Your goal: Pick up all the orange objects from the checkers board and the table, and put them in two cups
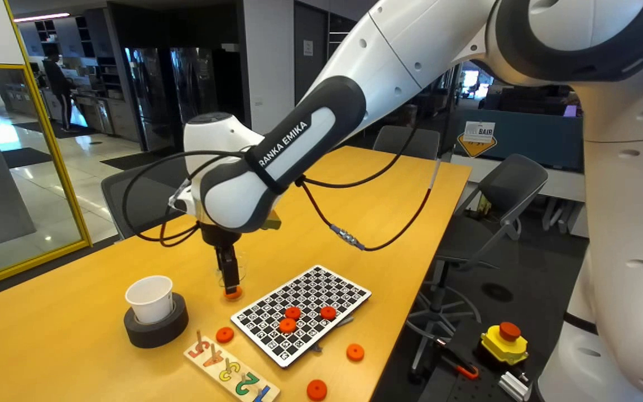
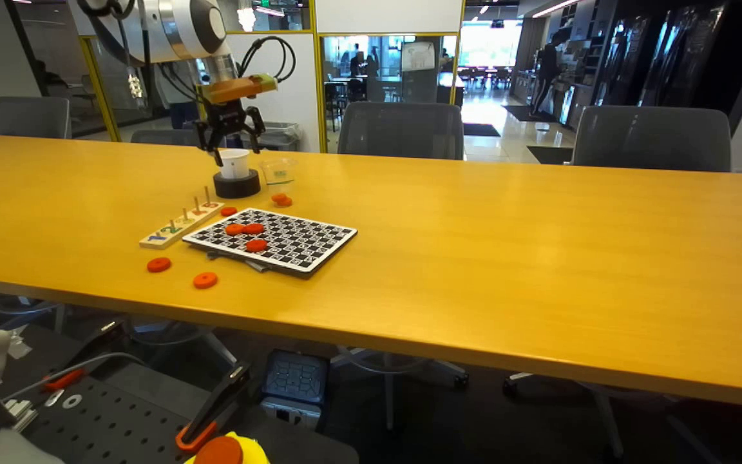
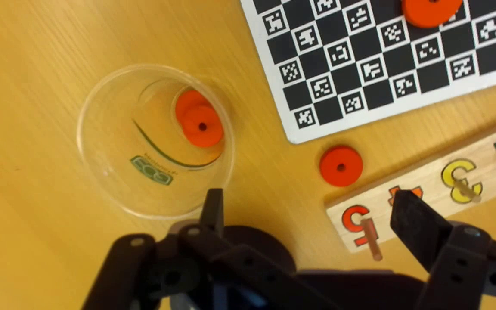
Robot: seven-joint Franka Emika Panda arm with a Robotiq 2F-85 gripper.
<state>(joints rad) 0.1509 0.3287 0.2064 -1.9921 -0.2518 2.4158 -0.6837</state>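
Observation:
My gripper (image 3: 308,196) is open with nothing between its fingers. It hangs above the table between the clear cup (image 3: 80,137) and the number board; it also shows in both exterior views (image 1: 231,289) (image 2: 237,156). The clear cup holds two orange discs (image 3: 203,127). A white cup (image 1: 150,296) stands upright in a black tape ring (image 1: 157,333); I cannot see inside it. Three orange discs (image 1: 293,312) (image 1: 287,325) (image 1: 328,312) lie on the checkers board (image 1: 313,286). Three more orange discs (image 3: 341,166) (image 1: 355,352) (image 1: 316,389) lie on the table.
A wooden number board (image 1: 232,371) with upright pegs lies beside the checkers board. A thin metal object (image 1: 344,322) pokes out from under the checkers board. Chairs (image 2: 400,129) stand along the far edge of the table (image 2: 506,245).

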